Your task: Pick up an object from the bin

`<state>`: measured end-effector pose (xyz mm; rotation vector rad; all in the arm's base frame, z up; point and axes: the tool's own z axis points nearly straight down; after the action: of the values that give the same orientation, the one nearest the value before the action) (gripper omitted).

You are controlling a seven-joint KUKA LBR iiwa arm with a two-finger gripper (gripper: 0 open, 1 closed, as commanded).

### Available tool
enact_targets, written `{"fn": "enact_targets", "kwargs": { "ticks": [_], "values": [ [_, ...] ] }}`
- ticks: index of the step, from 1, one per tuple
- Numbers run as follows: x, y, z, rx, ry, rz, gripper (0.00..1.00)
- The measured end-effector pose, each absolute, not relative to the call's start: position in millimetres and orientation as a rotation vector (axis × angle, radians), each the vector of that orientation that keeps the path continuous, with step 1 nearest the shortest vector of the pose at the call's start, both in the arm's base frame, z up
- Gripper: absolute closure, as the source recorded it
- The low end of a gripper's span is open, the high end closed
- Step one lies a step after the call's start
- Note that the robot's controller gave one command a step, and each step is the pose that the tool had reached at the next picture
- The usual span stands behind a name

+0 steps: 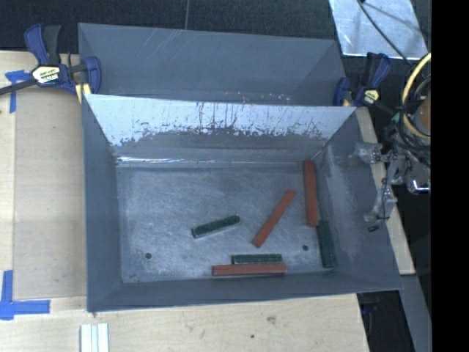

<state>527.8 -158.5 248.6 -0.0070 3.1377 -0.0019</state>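
My gripper (382, 198) hangs at the right side of the bin, above its sloping right wall and clear of the floor. Nearest to it, a red stick (311, 193) lies lengthwise against the foot of the right wall. A dark green stick (325, 246) continues the line below it, toward the front right corner. A second red stick (273, 218) lies diagonally on the floor a little further left. None of them touches the gripper.
A dark green stick (215, 226) lies near the floor's middle. By the front wall a short green stick (256, 258) rests beside a longer red stick (249, 270). The arm stands outside the right rim.
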Motion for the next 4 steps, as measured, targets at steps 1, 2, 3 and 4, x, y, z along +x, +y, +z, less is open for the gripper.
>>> {"fn": "enact_targets", "kwargs": {
  "ticks": [1,2,3,4],
  "values": [
    [563.3,-104.2,100.6,0.326,3.128,0.003,0.0],
    [567.5,-60.9,69.2,-0.171,3.137,0.002,0.0],
    [568.7,-62.0,71.1,-0.17,3.133,0.0,1.0],
    [564.3,-78.3,196.8,-0.552,3.086,-0.003,1.0]
  ]
}}
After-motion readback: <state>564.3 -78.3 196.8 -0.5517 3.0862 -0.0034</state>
